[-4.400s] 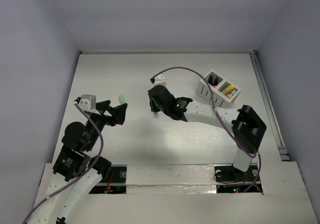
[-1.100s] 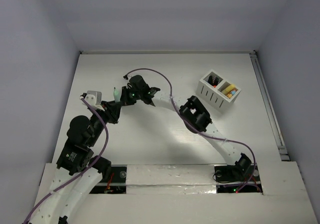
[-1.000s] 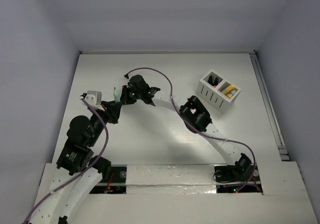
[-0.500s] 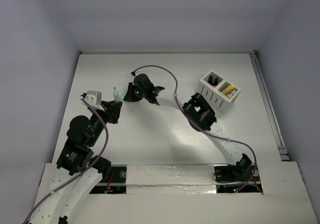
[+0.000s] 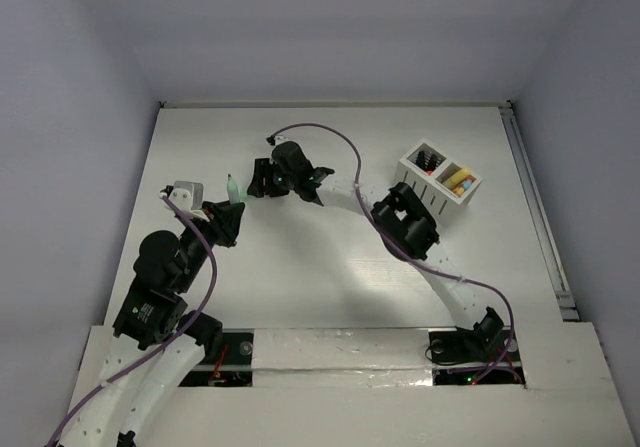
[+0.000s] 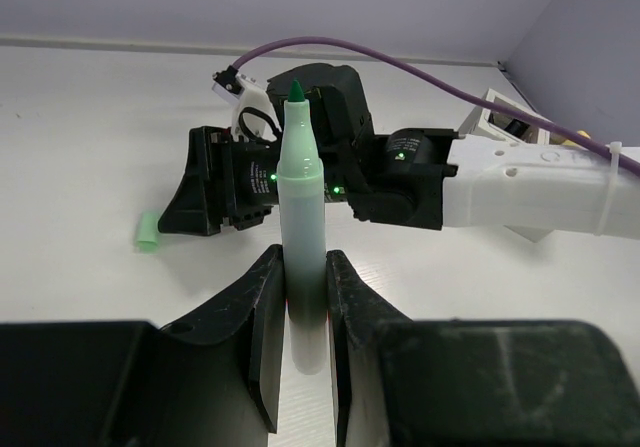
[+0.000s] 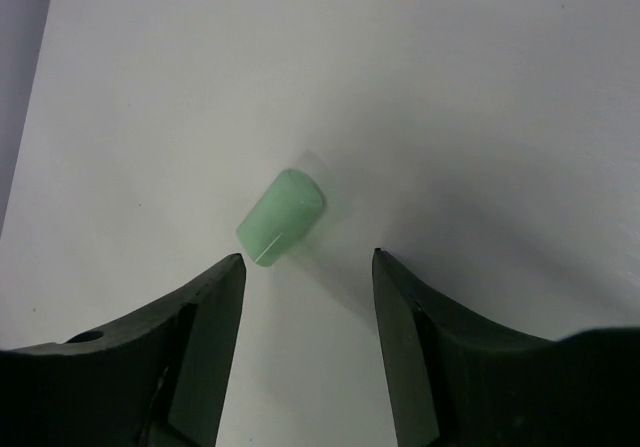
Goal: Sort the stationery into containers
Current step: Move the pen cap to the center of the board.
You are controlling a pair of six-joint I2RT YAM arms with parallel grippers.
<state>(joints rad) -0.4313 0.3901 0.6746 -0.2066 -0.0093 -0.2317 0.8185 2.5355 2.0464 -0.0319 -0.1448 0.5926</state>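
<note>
The left gripper (image 6: pixel 303 267) is clamped on the lower barrel of an uncapped mint-bodied marker (image 6: pixel 300 197) and holds it upright, its green tip pointing up. The right gripper (image 7: pixel 308 259) has its jaws apart and grips nothing. A short mint-green cap (image 7: pixel 280 217) lies on its side on the white tabletop (image 7: pixel 450 87), just ahead of the gap between those jaws and slightly toward the left one. About a second ago the right gripper was well below the top of the held marker. It is now just above the tabletop by the cap, well below the left gripper, so that the two are far apart in height. The cap sits loose beneath the right gripper rather than on the marker. This probably means the marker and its cap are being dealt with as two separate pieces, and neither has reached its place yet. The white divided box (image 5: pixel 415 193) stands well apart from both grippers, out beyond the right arm's elbow, with yellow and dark items already in its compartments. The marker and the cap both remain to be carried to it.
</note>
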